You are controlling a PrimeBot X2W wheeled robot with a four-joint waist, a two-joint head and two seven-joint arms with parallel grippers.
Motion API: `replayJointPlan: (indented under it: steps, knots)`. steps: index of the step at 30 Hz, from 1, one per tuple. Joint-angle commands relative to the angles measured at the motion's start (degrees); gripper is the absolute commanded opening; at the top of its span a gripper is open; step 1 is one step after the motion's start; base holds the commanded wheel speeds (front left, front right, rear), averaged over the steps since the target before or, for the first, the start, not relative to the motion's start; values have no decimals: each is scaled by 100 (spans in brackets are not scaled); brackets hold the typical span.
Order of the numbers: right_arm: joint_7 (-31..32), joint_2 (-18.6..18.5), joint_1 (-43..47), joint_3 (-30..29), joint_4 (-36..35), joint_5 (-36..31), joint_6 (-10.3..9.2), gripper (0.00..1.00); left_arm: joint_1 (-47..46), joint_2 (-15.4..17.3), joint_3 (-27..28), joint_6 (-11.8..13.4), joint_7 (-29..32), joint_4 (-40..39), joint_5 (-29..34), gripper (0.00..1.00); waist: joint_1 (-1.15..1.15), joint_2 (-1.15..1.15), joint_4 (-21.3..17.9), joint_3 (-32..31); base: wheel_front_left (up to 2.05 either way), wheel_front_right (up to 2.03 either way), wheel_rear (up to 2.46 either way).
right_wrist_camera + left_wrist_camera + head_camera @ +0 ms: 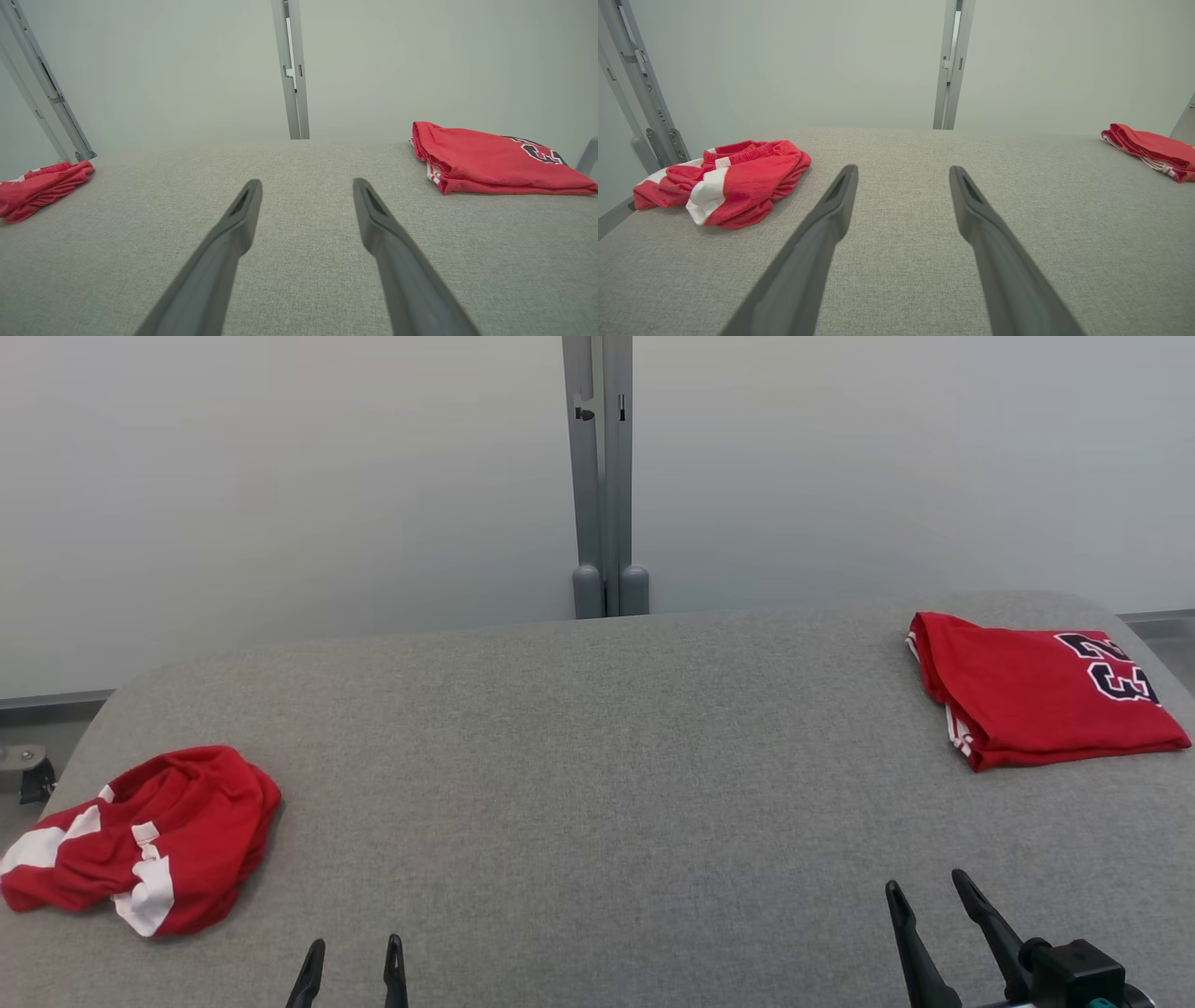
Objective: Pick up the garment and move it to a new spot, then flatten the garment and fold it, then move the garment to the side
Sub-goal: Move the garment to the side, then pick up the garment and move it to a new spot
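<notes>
Two red garments [140, 840] [1027, 695] (one folded)

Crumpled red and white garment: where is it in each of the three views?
Head view: crumpled garment, lower left, near the left edge of the table.
Left wrist view: left of middle.
Right wrist view: at the far left edge.
Shared landmark: the grey post, top centre.
</notes>
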Motion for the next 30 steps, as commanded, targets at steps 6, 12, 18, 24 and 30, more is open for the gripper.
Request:
replayJointPlan:
  steps: [6, 12, 18, 24, 30]
  knots:
    - [-15, 31, 58, -28, -12, -16, -4, 100, -30, 9, 52, -46, 1, 4, 85, 100, 0, 0, -9, 40, 0, 0, 0]
    - [-15, 70, 72, -39, -13, -41, -4, 100, -56, 9, 58, -61, 2, 39, 90, 100, 0, 0, 3, 74, 0, 0, 0]
    - [-15, 120, 139, -64, -29, -65, -4, 100, -167, 9, 68, -77, 2, 129, 104, 100, 0, 0, 252, 141, 0, 0, 0]
    - [-15, 185, 100, 36, -3, -60, -4, 100, -187, 10, 133, -69, 2, 167, 116, 100, 0, 0, 776, 222, 0, 0, 0]
    - [-15, 238, -51, 164, 20, -19, -4, 100, -165, 10, 229, -26, 2, 143, 134, 100, 0, 0, 1369, 335, 0, 0, 0]
